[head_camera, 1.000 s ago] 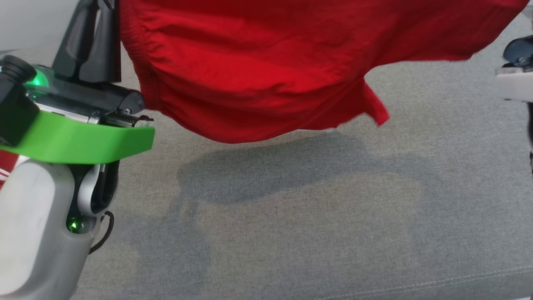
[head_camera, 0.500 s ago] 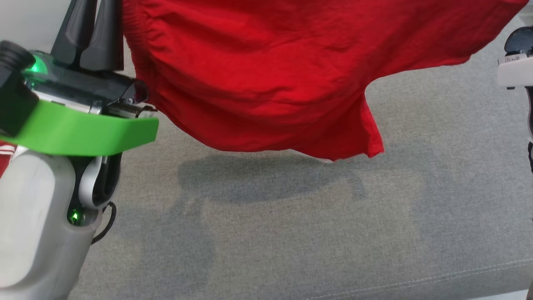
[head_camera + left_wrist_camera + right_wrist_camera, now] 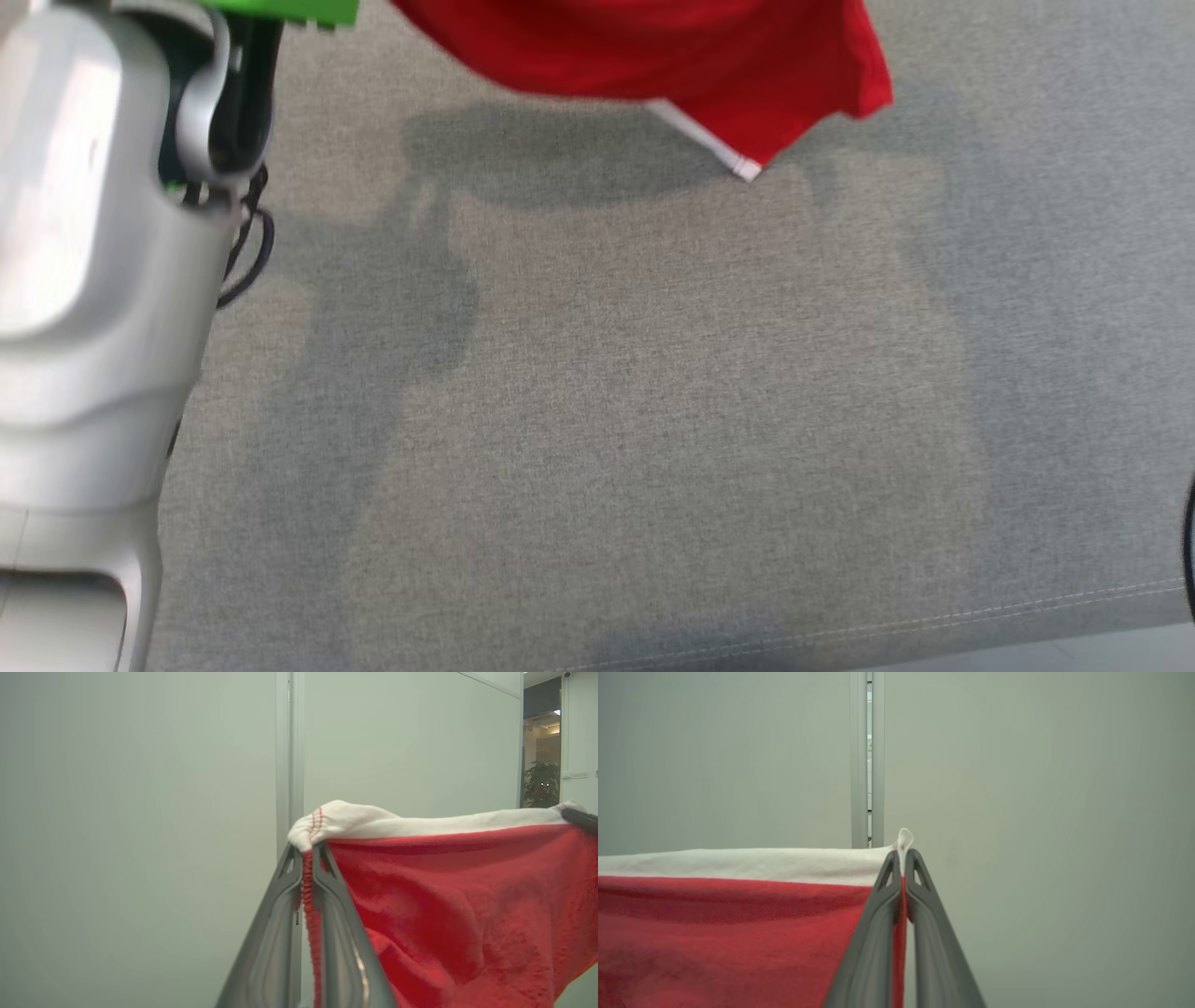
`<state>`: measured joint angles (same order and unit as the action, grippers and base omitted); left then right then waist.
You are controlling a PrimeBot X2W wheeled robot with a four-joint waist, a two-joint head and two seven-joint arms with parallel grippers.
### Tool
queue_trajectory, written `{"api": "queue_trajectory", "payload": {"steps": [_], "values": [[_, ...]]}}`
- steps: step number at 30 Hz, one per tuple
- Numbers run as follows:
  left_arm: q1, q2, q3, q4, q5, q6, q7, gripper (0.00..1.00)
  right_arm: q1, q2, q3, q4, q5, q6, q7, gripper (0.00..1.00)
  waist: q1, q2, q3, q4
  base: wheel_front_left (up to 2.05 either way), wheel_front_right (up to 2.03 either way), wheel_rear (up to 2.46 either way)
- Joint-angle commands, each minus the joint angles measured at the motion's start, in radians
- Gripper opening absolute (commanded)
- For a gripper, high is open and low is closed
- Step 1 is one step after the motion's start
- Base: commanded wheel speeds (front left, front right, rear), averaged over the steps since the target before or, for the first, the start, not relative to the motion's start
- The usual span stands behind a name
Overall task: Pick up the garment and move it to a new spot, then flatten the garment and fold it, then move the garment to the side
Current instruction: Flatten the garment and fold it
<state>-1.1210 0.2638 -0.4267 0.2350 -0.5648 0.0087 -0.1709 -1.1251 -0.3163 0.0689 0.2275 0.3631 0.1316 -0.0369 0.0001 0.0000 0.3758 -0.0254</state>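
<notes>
Left fingers (image 3: 280, 914) and right fingers (image 3: 924, 914) clamped the garment (image 3: 444, 914) by its 2 white-banded top corners, its long axis stretched left-to-right between them.

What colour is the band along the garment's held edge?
White, with the rest of the garment red. The band shows best in the right wrist view.

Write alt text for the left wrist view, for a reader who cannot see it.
The left gripper, shut, pinches a corner of a red garment with a white band, which hangs stretched toward the view's right. A pale green wall stands behind.
</notes>
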Motion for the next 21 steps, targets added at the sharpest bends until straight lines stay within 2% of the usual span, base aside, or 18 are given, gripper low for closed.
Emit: {"api": "queue_trajectory", "payload": {"steps": [1,9,12,16,21], "values": [[-0.055,-0.015,0.003,0.08,-0.004,-0.012,-0.018,0.0,-0.06,0.018,0.012,0.063,-0.005,-0.002,-0.029,0.0,-0.0001,0.0,0.056,0.017,0.0,0.0,0.0],[-0.237,-0.095,0.025,0.464,-0.019,-0.062,-0.078,0.0,-0.28,0.105,0.037,0.388,-0.039,-0.002,-0.182,0.0,-0.0001,0.0,0.086,0.008,0.0,0.0,0.0],[-0.255,-0.111,0.03,0.543,-0.025,-0.069,-0.083,0.0,-0.302,0.122,0.051,0.454,-0.038,-0.002,-0.197,0.0,-0.0001,0.0,0.092,0.004,0.0,0.0,0.0],[-0.265,-0.134,0.035,0.665,-0.042,-0.093,-0.089,0.0,-0.3,0.151,0.097,0.556,-0.018,-0.002,-0.213,0.0,-0.0001,0.0,0.102,-0.003,0.0,0.0,0.0],[-0.176,-0.159,0.039,0.761,-0.05,-0.118,-0.094,0.0,-0.199,0.156,0.139,0.653,0.046,-0.002,-0.223,0.0,-0.0001,0.0,0.11,-0.006,0.0,0.0,0.0]]}}
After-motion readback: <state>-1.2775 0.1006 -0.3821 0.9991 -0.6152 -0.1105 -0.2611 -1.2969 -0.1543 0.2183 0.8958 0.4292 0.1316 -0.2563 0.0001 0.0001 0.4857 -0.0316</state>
